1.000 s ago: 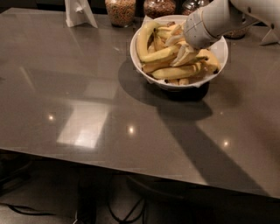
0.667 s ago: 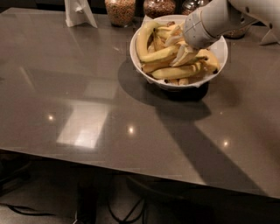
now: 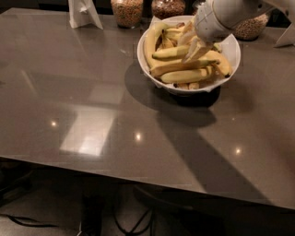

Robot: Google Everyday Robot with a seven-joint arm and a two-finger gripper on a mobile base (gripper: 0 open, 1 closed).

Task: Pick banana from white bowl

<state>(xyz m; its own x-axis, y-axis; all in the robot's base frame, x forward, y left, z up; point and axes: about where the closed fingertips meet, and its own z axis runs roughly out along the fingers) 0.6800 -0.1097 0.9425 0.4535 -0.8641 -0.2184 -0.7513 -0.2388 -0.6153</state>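
The white bowl (image 3: 184, 89) stands on the far right part of the grey table (image 3: 92, 120). It is heaped with several yellow bananas (image 3: 184, 75), some with brown spots. My gripper (image 3: 197, 48), pale and at the end of a white arm coming in from the upper right, reaches down into the bowl. It touches the top bananas near the bowl's middle. The arm hides the bowl's far rim and part of the pile.
Four glass jars of grains stand behind the bowl: one (image 3: 126, 11) at its left, two (image 3: 168, 7) behind it, one (image 3: 252, 27) at its right. A white folded card (image 3: 83, 14) stands at the back left. The table's front edge runs along the bottom.
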